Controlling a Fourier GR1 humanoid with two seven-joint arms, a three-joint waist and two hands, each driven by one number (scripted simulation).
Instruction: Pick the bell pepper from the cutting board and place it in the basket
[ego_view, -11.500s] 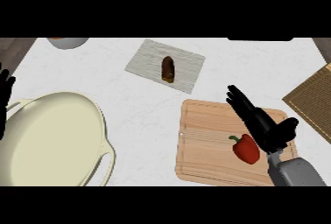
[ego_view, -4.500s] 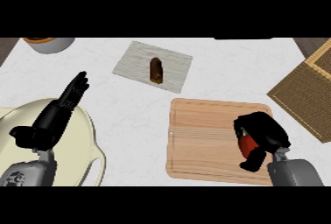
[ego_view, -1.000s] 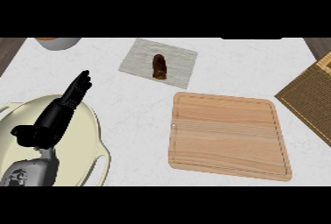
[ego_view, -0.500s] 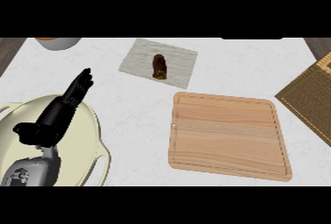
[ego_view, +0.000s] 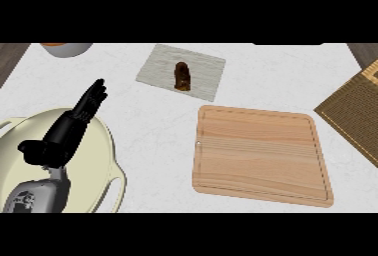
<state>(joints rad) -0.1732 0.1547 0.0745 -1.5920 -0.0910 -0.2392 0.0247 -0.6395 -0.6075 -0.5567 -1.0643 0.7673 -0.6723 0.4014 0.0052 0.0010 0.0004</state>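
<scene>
Rectangular pale wooden cutting board (ego_view: 260, 154) at four o'clock, bare; red bell pepper and right hand unseen, placement unconfirmed; cream oval pan (ego_view: 107, 150) at eight o'clock, with black left hand (ego_view: 63, 135) above, fingers straight, holding nothing.

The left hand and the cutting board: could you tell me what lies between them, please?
In the head view, the cream pan's right rim and handle, then bare counter, separate the left hand from the cutting board.
</scene>
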